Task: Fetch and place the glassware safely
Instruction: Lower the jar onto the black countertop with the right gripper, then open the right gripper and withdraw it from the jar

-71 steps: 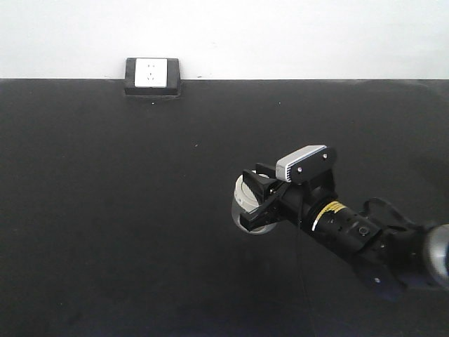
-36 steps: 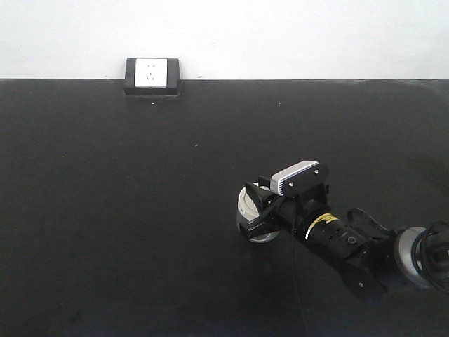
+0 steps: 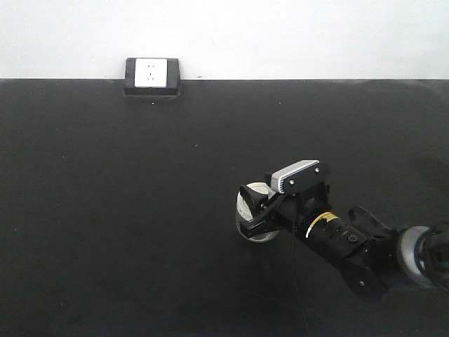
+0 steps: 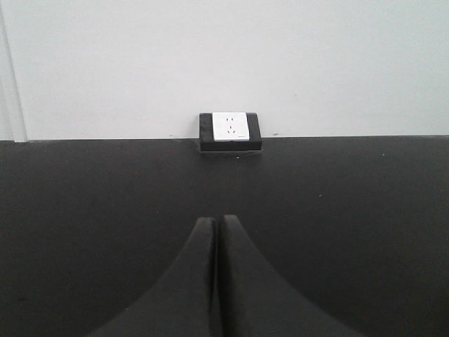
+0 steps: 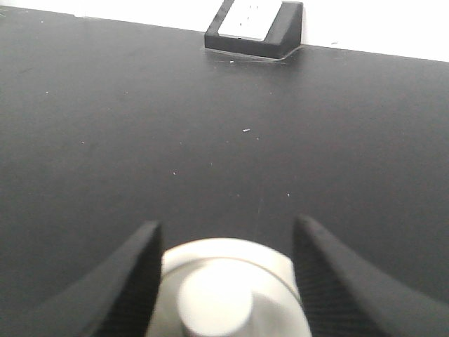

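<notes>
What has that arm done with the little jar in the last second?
The right gripper, shut on the jar, carried it lower and toward the camera, apparently down onto the black table. The socket box stayed put.

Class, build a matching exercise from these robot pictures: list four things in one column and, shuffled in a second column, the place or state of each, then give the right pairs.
Things
1. glass jar
2. left gripper
3. socket box
4. right gripper

States or places
A. fingers pressed together, holding nothing
B. at the far edge of the black table, against the wall
C. cream-lidded, sitting between two fingers
D. fingers on either side of the jar

Pairs: 1-C, 2-A, 3-B, 4-D
</notes>
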Robot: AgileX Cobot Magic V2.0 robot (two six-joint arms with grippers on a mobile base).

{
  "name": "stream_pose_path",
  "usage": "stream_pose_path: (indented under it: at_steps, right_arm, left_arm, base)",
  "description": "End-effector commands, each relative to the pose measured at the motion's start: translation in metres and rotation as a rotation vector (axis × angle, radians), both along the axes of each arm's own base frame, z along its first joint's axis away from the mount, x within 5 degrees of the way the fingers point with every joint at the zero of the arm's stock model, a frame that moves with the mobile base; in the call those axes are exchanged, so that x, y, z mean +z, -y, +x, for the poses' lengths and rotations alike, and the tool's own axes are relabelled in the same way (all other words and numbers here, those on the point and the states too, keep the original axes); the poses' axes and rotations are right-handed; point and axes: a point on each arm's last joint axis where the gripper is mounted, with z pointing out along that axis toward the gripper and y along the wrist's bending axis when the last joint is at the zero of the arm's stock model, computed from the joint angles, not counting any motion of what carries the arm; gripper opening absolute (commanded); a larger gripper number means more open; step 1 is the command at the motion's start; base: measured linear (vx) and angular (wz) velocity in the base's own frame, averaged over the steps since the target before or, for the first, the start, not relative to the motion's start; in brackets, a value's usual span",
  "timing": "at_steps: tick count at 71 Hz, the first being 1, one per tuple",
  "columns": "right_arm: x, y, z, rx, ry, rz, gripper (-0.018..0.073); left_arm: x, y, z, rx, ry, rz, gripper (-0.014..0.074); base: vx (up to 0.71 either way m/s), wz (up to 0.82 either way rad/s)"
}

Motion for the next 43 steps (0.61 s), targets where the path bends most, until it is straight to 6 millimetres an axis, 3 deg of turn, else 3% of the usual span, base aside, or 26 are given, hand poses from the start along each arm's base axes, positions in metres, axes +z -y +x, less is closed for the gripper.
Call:
stream_pose_path:
  at_steps: [1, 19, 43]
  right_arm:
    - [0.041, 0.001, -0.001, 0.004, 0.150, 0.074, 0.0476]
    - [0.089, 0.017, -0.032, -0.020, 0.186, 0.096, 0.0490]
    - [0.141, 0.047, -0.088, -0.083, 0.070, 0.068, 0.0489]
  left_arm:
    - [0.015, 0.000, 0.000, -0.004, 0.089, -0.019, -0.0007]
    - [0.015, 0.000, 0.000, -0.004, 0.089, -0.019, -0.0007]
    - [0.015, 0.000, 0.000, -0.004, 0.089, -0.019, -0.0007]
  base:
    - [0.00, 0.00]
    - [0.00, 0.00]
    - [0.00, 0.00]
